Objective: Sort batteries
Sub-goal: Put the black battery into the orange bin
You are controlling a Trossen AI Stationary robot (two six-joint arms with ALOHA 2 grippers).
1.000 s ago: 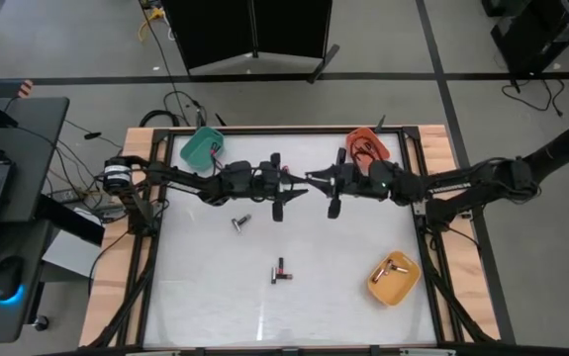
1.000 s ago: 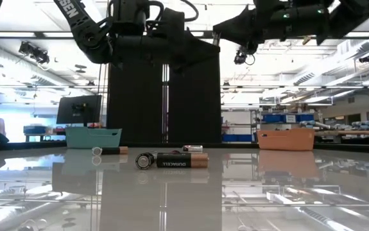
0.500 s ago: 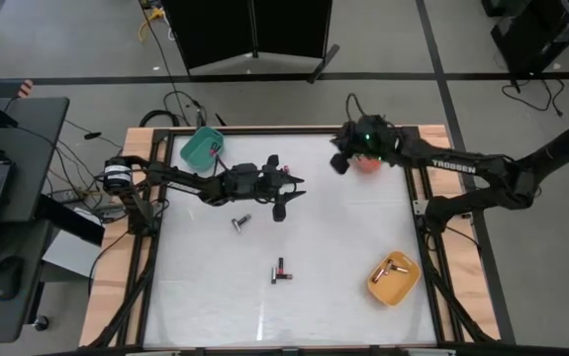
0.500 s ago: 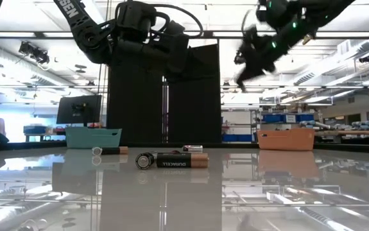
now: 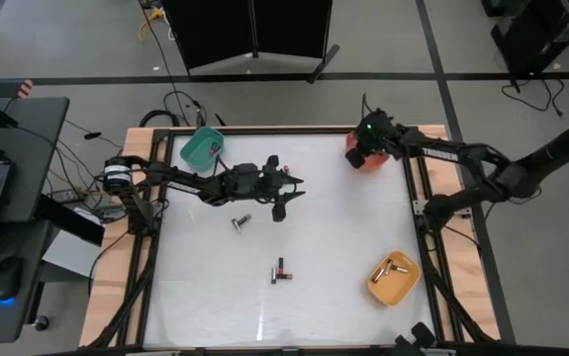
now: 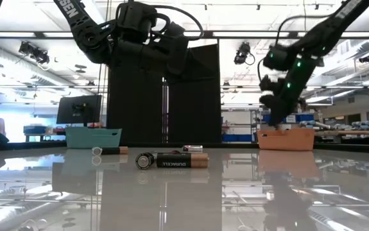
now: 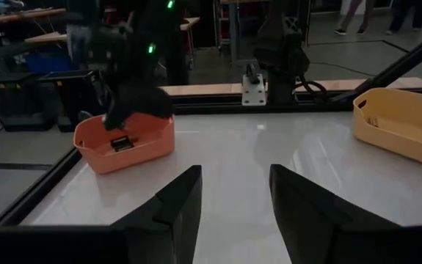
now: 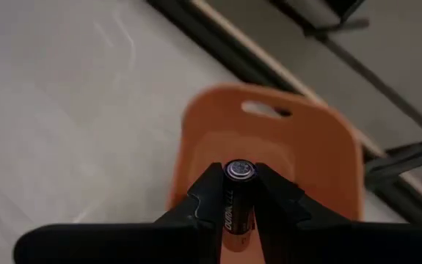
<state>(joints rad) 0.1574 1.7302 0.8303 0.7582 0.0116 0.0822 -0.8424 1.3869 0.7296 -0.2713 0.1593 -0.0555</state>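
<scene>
On the table [image 5: 333, 247], five batteries [image 5: 281, 270]; three bins [image 5: 394, 279].

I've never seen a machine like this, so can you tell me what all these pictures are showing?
It is a robot with two dark arms working at a white table. One picture looks down from above, one looks level across the table, and two come from cameras on the arms' wrists. The right gripper pinches a battery over the orange bin. The left gripper is open and empty above the middle. More batteries lie loose on the table. There is also a green bin and a yellow bin.
</scene>
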